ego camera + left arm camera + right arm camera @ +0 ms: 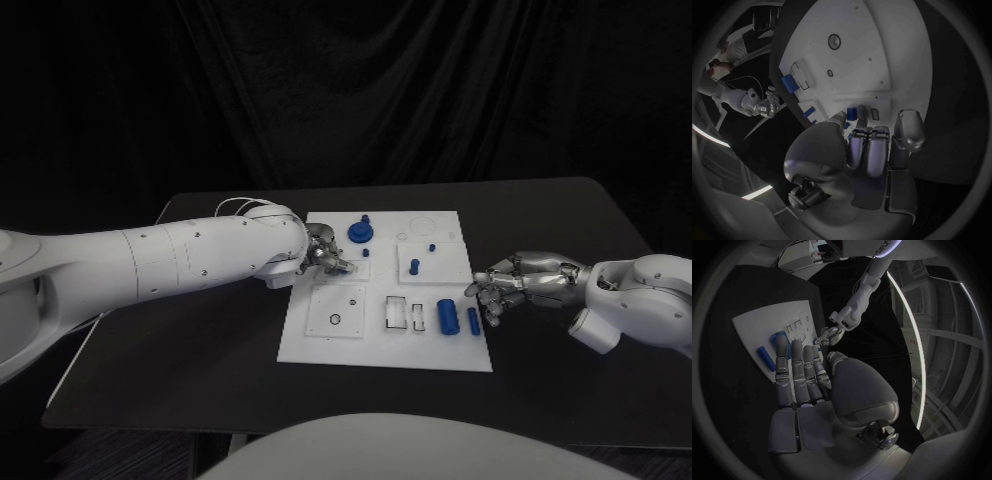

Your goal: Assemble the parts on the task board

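black table (577, 215), one task board (433, 350), two hands (329, 257) (508, 283) beside it

Left hand (870, 145) over edge of white board (861, 45), thumb and finger closed around small blue part (852, 112) at fingertips. Further blue parts (787, 81) along board's far side. Right hand (768, 104) beyond that side.

The task board (325, 340) lies on the worktop (173, 370) between the left hand (326, 252) and right hand (508, 285), parts (449, 316) just beside the latter.
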Robot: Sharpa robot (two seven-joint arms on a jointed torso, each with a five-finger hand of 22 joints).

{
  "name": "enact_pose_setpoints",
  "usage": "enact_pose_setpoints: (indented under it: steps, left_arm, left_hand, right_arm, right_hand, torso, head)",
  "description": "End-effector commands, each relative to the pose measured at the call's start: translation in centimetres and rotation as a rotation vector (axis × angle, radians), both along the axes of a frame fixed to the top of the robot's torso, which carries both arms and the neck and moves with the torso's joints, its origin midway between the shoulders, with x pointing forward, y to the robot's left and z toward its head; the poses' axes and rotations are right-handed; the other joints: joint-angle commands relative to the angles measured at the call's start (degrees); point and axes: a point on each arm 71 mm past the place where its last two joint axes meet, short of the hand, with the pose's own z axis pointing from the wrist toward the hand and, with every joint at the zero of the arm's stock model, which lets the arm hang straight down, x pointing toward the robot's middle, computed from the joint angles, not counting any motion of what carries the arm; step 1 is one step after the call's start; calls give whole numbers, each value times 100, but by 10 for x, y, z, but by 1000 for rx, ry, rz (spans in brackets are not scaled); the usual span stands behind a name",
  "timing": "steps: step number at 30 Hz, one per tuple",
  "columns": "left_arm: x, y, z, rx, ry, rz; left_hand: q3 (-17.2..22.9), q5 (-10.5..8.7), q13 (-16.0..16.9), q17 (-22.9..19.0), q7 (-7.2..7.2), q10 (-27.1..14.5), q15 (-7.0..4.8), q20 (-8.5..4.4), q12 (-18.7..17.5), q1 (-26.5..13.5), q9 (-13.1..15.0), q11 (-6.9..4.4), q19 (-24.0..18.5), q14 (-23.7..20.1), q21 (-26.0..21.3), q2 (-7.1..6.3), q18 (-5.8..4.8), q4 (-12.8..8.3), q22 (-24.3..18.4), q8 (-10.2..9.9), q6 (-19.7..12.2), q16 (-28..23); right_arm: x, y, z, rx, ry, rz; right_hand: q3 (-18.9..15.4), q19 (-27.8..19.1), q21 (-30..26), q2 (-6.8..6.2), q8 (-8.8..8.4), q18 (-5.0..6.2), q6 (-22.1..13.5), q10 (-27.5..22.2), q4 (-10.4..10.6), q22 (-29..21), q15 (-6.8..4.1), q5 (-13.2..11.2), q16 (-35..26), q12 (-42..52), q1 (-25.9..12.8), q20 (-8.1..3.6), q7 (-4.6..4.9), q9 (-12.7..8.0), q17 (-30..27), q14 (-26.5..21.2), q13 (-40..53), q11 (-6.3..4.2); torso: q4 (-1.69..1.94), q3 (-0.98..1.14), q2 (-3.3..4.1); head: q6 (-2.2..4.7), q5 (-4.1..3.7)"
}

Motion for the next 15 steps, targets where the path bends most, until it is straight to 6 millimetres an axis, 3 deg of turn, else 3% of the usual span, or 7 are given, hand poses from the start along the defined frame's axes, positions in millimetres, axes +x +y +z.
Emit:
enact_pose_setpoints:
  steps: [1,10,11,15]
  left_arm:
    - [-1,-3,-2,-2,16,-19]
    - [-3,-2,-4,4,28,-21]
    - [-3,-2,-5,3,29,-21]
    - [-3,-2,-5,-3,26,-22]
  left_hand:
    - [41,46,1373,1510,-6,421,5,2,-30,92,-17,34,-45,616,-47,-6,79,-42,-8,-54,-42,-6]
    - [242,255,1379,1510,-12,427,11,14,-22,211,-64,33,-39,616,-59,39,81,-174,17,-125,-11,-6]
    - [320,406,1380,1510,-16,427,7,12,-22,229,-72,29,-35,616,-60,38,81,-206,26,-140,-2,-6]
    - [545,644,1376,1510,-21,419,2,6,-29,267,-85,23,-38,616,-78,24,83,-282,38,-181,-6,-6]
  right_arm:
    - [-2,1,-1,4,10,13]
    - [-2,1,-1,4,10,13]
    - [-2,1,-1,4,10,13]
    - [-2,1,-1,5,10,14]
  right_hand:
    - [-24,-37,-20,23,23,87,-37,-44,6,-5,4,-25,11,20,-43,-5,-3,-7,-7,-29,-7,-13]
    - [-24,-37,-22,24,23,87,-38,-45,5,-6,4,-24,12,21,-41,-5,-3,-8,-9,-30,-8,-13]
    - [-23,-37,-24,24,23,88,-40,-46,3,-8,4,-23,13,22,-37,-4,-3,-8,-11,-31,-10,-13]
    - [-23,-37,-24,24,23,88,-40,-46,3,-8,4,-23,13,22,-37,-4,-3,-8,-11,-31,-10,-13]
  torso:
    - [-3,1,3]
    - [1,1,-2]
    - [0,1,-3]
    - [-4,0,-4]
  head:
    - [0,7]
    - [0,-2]
    - [0,-1]
    - [0,3]
